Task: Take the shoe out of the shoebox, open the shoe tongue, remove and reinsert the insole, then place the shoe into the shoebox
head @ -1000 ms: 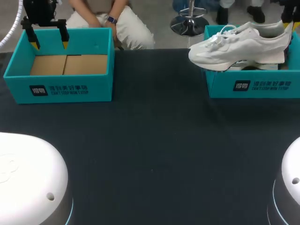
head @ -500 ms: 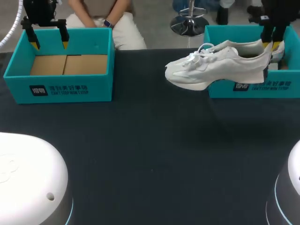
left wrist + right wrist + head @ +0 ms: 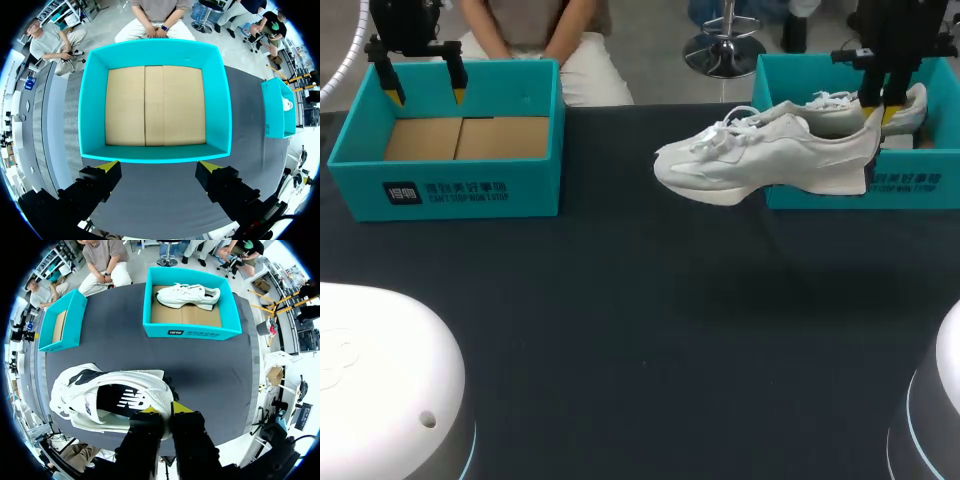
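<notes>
A white shoe (image 3: 760, 160) hangs in the air over the dark table (image 3: 640, 300), its toe pointing left, just left of the right-hand teal shoebox (image 3: 860, 185). My right gripper (image 3: 876, 112) is shut on its heel collar. In the right wrist view the gripper (image 3: 162, 412) pinches the heel rim of the shoe (image 3: 100, 400), whose dark insole shows inside. A second white shoe (image 3: 187, 294) lies in that shoebox (image 3: 187, 330). My left gripper (image 3: 425, 92) stands open above the near part of the left teal box (image 3: 470, 190), holding nothing.
The left box (image 3: 155, 152) holds only its bare cardboard floor, seen between my left gripper's (image 3: 159, 167) open fingers. The white bases of my arms (image 3: 380, 370) fill the table's near corners. The dark table stretches between the two boxes.
My right gripper has carried the shoe left and a little down, from over the right shoebox to over the table beside it. The left arm has not moved.
</notes>
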### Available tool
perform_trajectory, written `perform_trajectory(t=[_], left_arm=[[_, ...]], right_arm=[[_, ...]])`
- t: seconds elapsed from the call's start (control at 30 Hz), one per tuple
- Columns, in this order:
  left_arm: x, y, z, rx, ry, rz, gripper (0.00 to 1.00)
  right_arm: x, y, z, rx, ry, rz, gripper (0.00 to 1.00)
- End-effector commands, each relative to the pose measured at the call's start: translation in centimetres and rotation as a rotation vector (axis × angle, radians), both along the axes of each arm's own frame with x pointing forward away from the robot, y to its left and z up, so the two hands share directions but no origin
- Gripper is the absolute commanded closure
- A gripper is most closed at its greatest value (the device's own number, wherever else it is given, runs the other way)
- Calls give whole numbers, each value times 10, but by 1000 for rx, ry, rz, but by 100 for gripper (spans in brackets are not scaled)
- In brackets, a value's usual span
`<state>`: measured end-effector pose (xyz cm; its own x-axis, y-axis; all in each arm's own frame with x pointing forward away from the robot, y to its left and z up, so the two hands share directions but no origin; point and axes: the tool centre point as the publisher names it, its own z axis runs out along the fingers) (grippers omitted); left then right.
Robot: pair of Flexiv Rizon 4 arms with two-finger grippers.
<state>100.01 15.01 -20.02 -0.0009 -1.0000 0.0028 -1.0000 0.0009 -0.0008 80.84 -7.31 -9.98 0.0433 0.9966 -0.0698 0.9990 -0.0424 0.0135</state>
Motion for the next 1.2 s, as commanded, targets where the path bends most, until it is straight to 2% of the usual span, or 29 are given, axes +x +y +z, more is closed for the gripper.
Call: perform_trajectory(t=[0.03, 0.47, 0.73, 0.97, 1.1, 1.2], left_arm=[[0, 0, 0, 1, 1, 0, 0], [0, 0, 0, 1, 1, 0, 0], [0, 0, 0, 1, 1, 0, 0], [0, 0, 0, 1, 1, 0, 0], [0, 0, 0, 1, 1, 0, 0], [0, 0, 0, 1, 1, 0, 0]], right_arm=[[3, 2, 3, -2, 8, -1, 100], [3, 2, 3, -2, 8, -1, 100], [-40, 18, -13, 25, 14, -2, 100], [-82, 44, -19, 42, -4, 6, 100], [-101, 59, -21, 41, -8, 8, 100], [-109, 66, -24, 49, -9, 8, 100]])
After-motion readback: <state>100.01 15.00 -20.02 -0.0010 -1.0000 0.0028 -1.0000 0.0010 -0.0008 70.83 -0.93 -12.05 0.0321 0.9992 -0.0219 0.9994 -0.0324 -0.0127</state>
